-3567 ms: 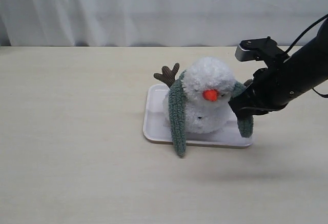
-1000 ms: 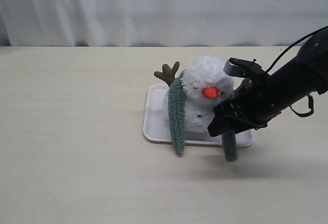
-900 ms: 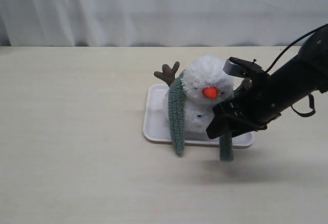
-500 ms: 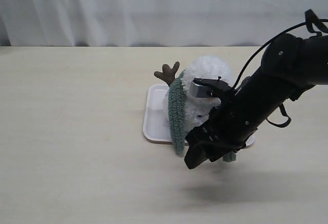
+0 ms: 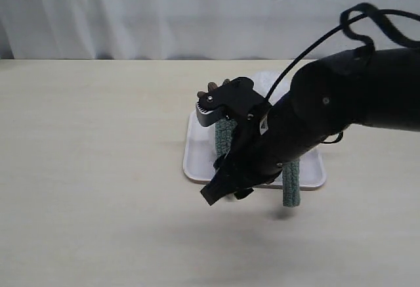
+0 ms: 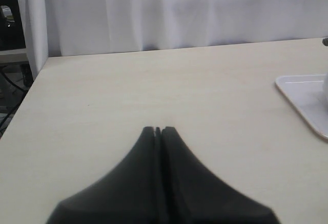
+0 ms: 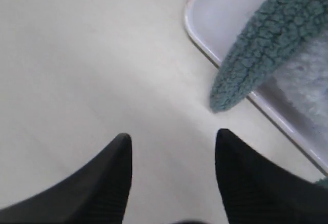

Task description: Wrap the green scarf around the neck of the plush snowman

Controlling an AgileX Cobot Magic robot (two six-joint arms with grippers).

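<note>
Scarf (image 5: 291, 183), a ribbed, fuzzy grey-green strip, hangs at the snowman (image 5: 270, 79) on a white tray (image 5: 194, 161). One rounded end droops past the tray's front rim; another stretch shows just beside the right arm (image 5: 315, 113). That black arm now crosses in front of the fluffy white toy, hiding its face and neck. Earlier it stood to the toy's right, at the scarf end. Right jaws stand apart, empty, above the pale worktop (image 5: 98, 169). Left jaws are pressed together, well off the tray.
</note>
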